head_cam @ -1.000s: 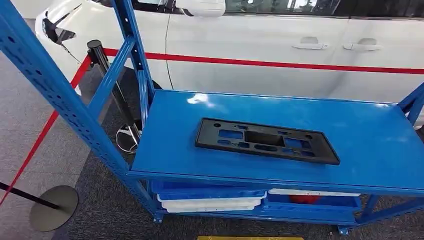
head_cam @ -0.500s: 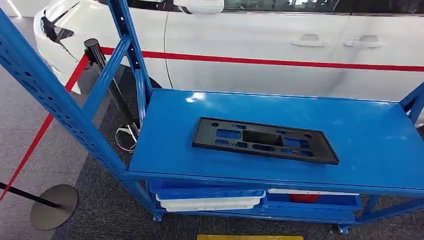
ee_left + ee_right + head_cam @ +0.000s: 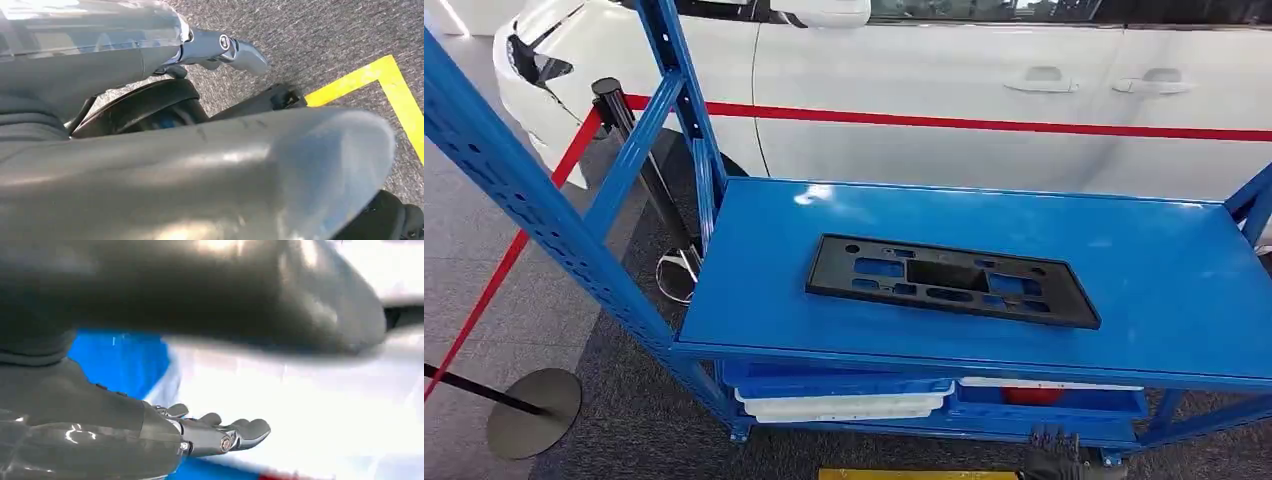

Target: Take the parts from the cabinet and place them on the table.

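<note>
A flat black plastic part (image 3: 952,281) with several cut-outs lies on the top shelf of the blue cabinet (image 3: 1164,300), near its middle. My right hand (image 3: 1054,457) shows its dark fingertips at the bottom edge of the head view, below the cabinet's front and well short of the part. In the right wrist view the right hand (image 3: 210,432) has its fingers stretched out and holds nothing. My left hand (image 3: 210,160) hangs over grey carpet, fingers (image 3: 235,50) apart and holding nothing.
A white car (image 3: 984,90) behind a red belt stands close behind the cabinet. Blue uprights (image 3: 514,190) rise at the left. A stanchion (image 3: 614,100) with red belts and a round base (image 3: 534,410) stand left. Blue and white trays (image 3: 839,400) fill the lower shelf. Yellow floor tape (image 3: 919,474) lies in front.
The camera has drifted slightly, shifting the whole scene a little left. My right hand's fingertips have risen into the bottom edge of the head view. The black part lies as before.
</note>
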You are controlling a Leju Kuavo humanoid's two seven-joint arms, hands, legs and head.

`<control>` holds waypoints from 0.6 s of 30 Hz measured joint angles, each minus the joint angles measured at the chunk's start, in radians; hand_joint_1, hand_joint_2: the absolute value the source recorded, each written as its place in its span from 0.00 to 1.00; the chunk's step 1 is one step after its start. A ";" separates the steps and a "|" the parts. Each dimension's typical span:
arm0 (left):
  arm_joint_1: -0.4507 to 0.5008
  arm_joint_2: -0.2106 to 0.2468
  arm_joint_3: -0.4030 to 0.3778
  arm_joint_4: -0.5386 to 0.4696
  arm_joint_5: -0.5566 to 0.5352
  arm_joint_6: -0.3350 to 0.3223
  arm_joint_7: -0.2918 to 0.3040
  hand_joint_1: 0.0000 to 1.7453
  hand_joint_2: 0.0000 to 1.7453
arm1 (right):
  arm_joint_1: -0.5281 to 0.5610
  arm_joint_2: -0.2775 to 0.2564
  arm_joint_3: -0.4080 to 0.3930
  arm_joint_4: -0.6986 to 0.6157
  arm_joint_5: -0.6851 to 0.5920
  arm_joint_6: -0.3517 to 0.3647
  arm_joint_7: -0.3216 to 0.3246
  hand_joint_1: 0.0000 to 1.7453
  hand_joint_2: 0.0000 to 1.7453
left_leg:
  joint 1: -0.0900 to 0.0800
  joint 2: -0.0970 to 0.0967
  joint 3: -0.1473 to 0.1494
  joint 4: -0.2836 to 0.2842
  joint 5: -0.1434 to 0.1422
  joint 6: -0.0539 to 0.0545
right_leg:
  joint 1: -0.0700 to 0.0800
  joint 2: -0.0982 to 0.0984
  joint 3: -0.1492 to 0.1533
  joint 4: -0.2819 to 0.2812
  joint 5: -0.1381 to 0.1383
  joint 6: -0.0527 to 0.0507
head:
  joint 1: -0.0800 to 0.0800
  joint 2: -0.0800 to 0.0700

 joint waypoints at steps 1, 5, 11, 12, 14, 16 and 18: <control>0.000 0.000 0.000 0.000 0.000 0.000 0.000 0.00 0.00 | 0.007 0.012 -0.001 -0.047 -0.012 0.010 0.005 0.00 1.00 | 0.000 0.000 0.000 0.000 0.000 -0.001 | 0.000 0.000 -0.001 0.000 0.000 0.000 | 0.000 0.000; -0.001 0.000 0.000 0.000 -0.002 -0.004 0.000 0.00 0.00 | 0.038 0.046 -0.002 -0.239 -0.053 0.045 0.027 0.00 1.00 | 0.000 0.000 -0.002 0.000 0.001 -0.001 | 0.000 0.000 -0.002 0.001 0.000 0.000 | 0.000 0.000; -0.002 0.000 0.000 0.000 -0.002 -0.005 0.000 0.00 0.00 | 0.078 0.089 0.006 -0.436 -0.063 0.038 0.031 0.00 1.00 | -0.001 0.000 -0.005 0.000 0.001 -0.001 | -0.001 0.000 -0.006 0.002 0.000 0.000 | 0.000 0.000; -0.002 0.000 0.000 0.000 -0.002 -0.005 0.000 0.00 0.00 | 0.083 0.092 0.009 -0.451 -0.063 0.032 0.025 0.00 1.00 | -0.001 0.000 -0.006 0.000 0.001 -0.001 | -0.002 0.000 -0.008 0.003 0.000 0.000 | 0.000 0.000; -0.002 0.000 0.000 0.000 0.000 -0.005 0.000 0.00 0.00 | 0.093 0.097 0.014 -0.479 -0.063 0.012 0.003 0.00 1.00 | -0.003 -0.002 -0.010 0.001 0.002 -0.002 | -0.004 -0.003 -0.011 0.005 0.000 0.000 | 0.000 0.000; -0.003 0.000 0.000 0.000 0.000 -0.005 0.000 0.00 0.00 | 0.102 0.106 0.016 -0.520 -0.059 -0.031 -0.039 0.00 1.00 | -0.005 -0.006 -0.012 0.002 0.004 -0.003 | -0.005 -0.008 -0.016 0.007 0.000 0.000 | 0.000 0.000; -0.003 0.000 0.000 0.000 0.000 -0.009 0.001 0.00 0.00 | 0.114 0.118 0.016 -0.569 -0.046 -0.077 -0.074 0.00 1.00 | -0.008 -0.015 -0.014 0.003 0.006 -0.002 | -0.007 -0.016 -0.021 0.010 -0.002 0.000 | 0.000 0.000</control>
